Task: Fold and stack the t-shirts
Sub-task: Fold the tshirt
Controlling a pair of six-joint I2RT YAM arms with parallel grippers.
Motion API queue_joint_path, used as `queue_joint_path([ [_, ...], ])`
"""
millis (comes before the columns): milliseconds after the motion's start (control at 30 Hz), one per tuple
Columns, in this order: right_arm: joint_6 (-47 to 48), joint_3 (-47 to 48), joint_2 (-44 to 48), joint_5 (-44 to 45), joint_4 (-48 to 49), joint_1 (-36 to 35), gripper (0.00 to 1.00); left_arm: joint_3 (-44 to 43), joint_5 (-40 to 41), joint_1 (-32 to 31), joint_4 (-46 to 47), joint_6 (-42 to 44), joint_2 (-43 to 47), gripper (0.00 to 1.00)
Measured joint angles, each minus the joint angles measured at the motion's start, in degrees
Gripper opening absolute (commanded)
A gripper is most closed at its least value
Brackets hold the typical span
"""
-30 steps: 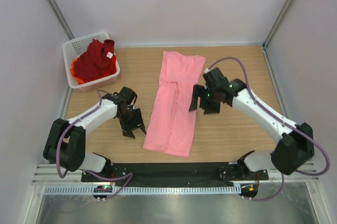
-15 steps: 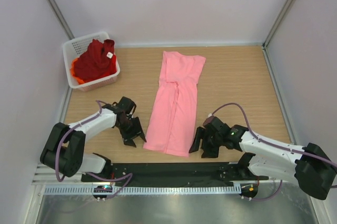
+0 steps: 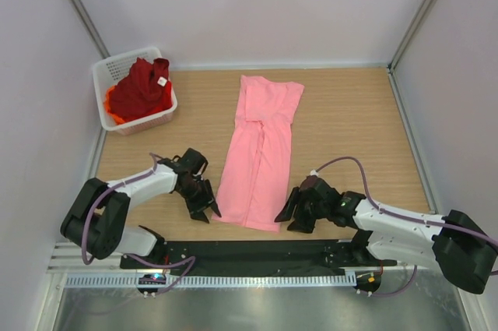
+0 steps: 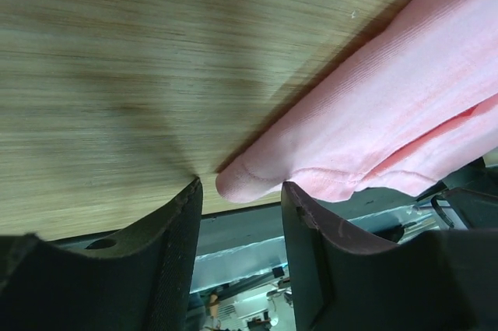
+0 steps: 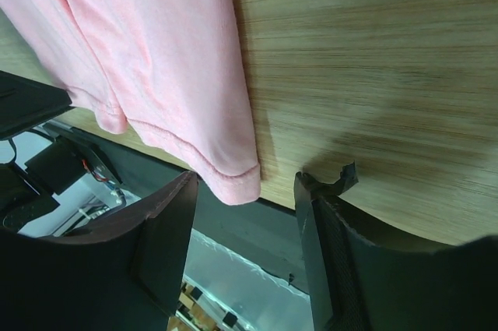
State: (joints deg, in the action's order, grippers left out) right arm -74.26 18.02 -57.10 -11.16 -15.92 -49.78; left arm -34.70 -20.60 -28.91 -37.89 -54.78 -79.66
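Near the front edge of the wooden counter (image 3: 350,128), the left claw (image 4: 238,187) and right claw (image 5: 245,179) stand parted, each straddling a hem corner of the lengthwise-folded light pink cloth t-shirt (image 3: 261,152). Likely next: pinch both corners, then fold toward the collar.

The spread t-shirt (image 3: 261,152) lies right of and before the basket (image 3: 115,63).

The orange t-shirt (image 3: 110,111) is mostly hidden under the dark red t-shirt (image 3: 140,86) in the basket (image 3: 117,62); its tag (image 3: 162,80) cannot be read.
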Motion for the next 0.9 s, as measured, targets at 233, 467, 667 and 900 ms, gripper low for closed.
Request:
queue_joint_path([
  [233,-2.12,0.00,-2.23,0.42,3.15,-2.08,0.57,0.74,0.15,-0.02,0.35,-0.55,0.52,0.40],
  [467,-3.67,-0.17,-2.27,1.88,3.08,-3.54,0.51,0.74,-0.04,-0.17,0.35,-0.13,-0.09,0.31],
  [667,-4.68,-0.24,-3.50,1.99,4.26,-4.46,0.45,0.48,0.00,-1.25,0.46,0.17,-0.76,0.20],
  [900,-5.53,-0.28,-3.58,2.25,4.42,-4.83,0.48,-0.13,-0.04,-2.14,0.90,0.07,-0.92,0.51],
])
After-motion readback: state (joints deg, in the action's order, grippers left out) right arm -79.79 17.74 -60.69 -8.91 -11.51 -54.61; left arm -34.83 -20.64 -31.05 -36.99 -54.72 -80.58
